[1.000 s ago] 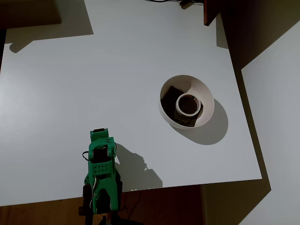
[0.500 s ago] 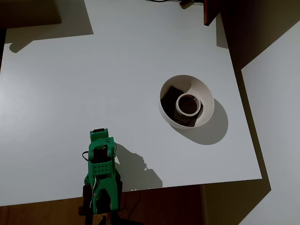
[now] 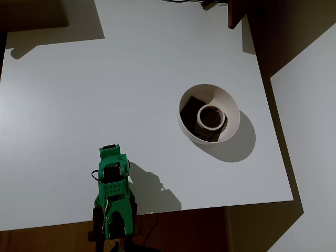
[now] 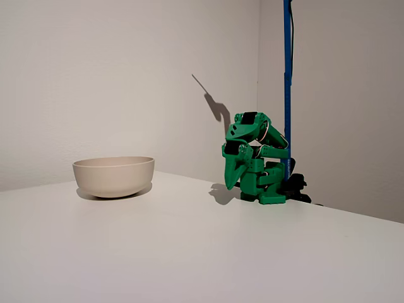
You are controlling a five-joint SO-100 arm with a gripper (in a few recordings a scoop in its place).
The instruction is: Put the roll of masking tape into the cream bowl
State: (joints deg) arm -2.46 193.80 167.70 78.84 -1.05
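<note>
A green robot arm (image 3: 113, 197) sits folded at the near edge of a white table (image 3: 79, 105), seen from overhead. In the fixed side view the arm is hunched low over its base, and its gripper (image 4: 232, 178) points down toward the tabletop. The claw is pressed together; it holds nothing that can be seen.

Farther across the table, well apart from the arm, stands the cream bowl (image 3: 228, 105). Inside it, seen from overhead, the roll of masking tape (image 3: 211, 117) lies flat, an off-white ring with a hollow centre, resting on dark brown square pieces (image 3: 193, 105). From the side, the bowl (image 4: 113, 175) stands upright and its wall hides what is inside.

Judging from this layout, the task looks complete: the tape is in the bowl and the arm is parked. The step in hand seems to be resting. Doing it well likely means keeping the arm folded and low, clear of the bowl, so nothing gets nudged.

A blue pole (image 4: 287, 88) rises behind the arm.
</note>
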